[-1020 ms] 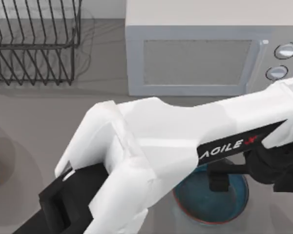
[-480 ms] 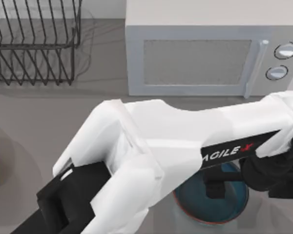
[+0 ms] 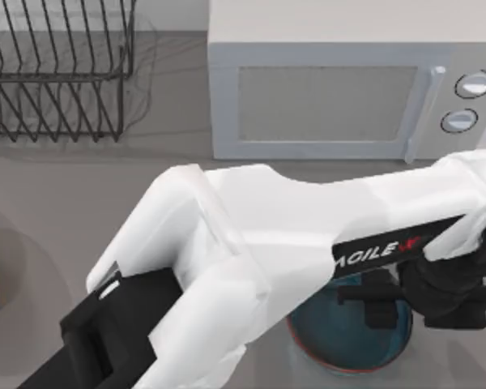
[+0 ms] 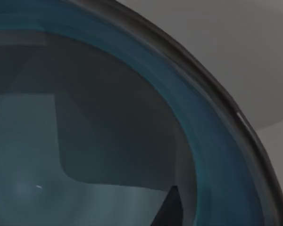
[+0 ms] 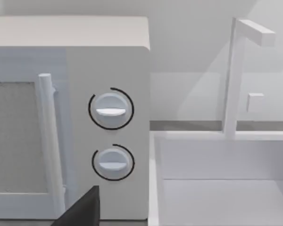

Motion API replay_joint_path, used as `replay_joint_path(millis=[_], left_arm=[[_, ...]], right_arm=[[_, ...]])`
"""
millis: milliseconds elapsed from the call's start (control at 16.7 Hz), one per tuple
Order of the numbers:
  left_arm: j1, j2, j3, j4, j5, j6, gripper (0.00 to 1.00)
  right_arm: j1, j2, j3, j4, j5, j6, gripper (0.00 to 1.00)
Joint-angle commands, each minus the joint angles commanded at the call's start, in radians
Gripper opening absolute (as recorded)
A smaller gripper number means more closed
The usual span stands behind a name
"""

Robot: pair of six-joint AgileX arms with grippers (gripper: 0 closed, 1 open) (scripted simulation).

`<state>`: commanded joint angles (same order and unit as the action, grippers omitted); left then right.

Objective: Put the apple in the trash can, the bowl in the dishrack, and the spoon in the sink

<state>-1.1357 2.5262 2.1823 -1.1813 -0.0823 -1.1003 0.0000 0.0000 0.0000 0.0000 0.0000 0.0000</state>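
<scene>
My left gripper hangs right over the bowl, whose right rim lies just beneath its tips; I cannot tell how wide they stand. The dishrack sits well off to its left.

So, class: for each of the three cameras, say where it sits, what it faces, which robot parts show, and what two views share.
Top view: above the table, looking down on the left arm, its tool over the bowl.
Left wrist view: on the left wrist, close above the bowl.
Right wrist view: on the right wrist, facing microwave and sink.
Shared: the top and left wrist views both show the bowl.
</scene>
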Motion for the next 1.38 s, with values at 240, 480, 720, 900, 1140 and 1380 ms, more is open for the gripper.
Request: replay_joint_path(millis=[240,480,720,900,1140,1380], left_arm=[[0.0,0.0,0.0,0.0,0.0,0.0,0.02],[0.0,0.0,0.0,0.0,0.0,0.0,0.0],[0.0,0.0,0.0,0.0,0.0,0.0,0.0],[-0.004,0.002,0.011,-0.014,0.0,0.0,0.0],[-0.007,0.055,0.157,-0.141,0.001,-0.007,0.0],[-0.009,0.116,0.406,-0.328,0.003,-0.01,0.0]], right_arm=[[0.0,0.0,0.0,0.0,0.0,0.0,1.0],[0.0,0.0,0.0,0.0,0.0,0.0,1.0],[0.0,0.0,0.0,0.0,0.0,0.0,1.0],[0.0,0.0,0.0,0.0,0.0,0.0,1.0],[0.0,0.0,0.0,0.0,0.0,0.0,1.0],[0.0,0.0,0.0,0.0,0.0,0.0,1.0]])
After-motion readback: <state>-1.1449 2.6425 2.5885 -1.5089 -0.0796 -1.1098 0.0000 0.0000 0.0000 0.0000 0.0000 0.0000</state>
